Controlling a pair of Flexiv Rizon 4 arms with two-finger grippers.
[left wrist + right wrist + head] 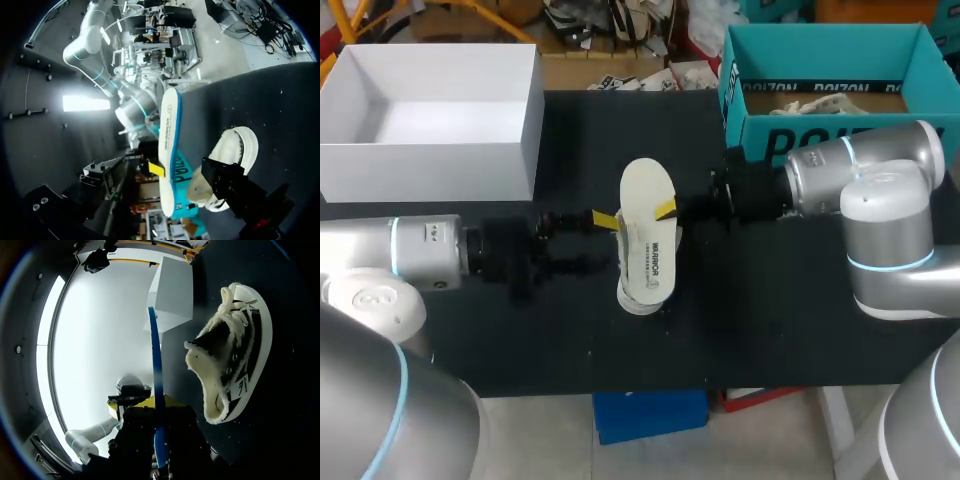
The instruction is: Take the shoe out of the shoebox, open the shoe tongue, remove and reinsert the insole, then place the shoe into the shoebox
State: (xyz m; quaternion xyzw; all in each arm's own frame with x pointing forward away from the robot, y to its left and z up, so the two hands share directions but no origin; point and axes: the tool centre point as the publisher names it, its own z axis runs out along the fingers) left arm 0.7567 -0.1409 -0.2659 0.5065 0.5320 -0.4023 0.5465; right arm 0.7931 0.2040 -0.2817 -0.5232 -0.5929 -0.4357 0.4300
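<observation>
A cream insole [647, 225] with a blue underside [169, 145] hangs level over the shoe [642, 296] at the table's middle. The shoe is black canvas with a white sole, white laces and fleecy lining [235, 355], and the insole hides most of it from above. My right gripper [664, 209] is shut on the insole's right edge, which runs out thin and blue [156, 365] from between its fingers. My left gripper [605, 242] stands open at the insole's left side, one yellow tip short of the edge. One of its dark fingers [227, 185] shows beside the shoe.
A teal shoebox [820, 135] with crumpled paper inside stands at the back right, just behind my right arm. An empty white box [420, 165] sits at the back left. Black table surface lies bare in front of the shoe.
</observation>
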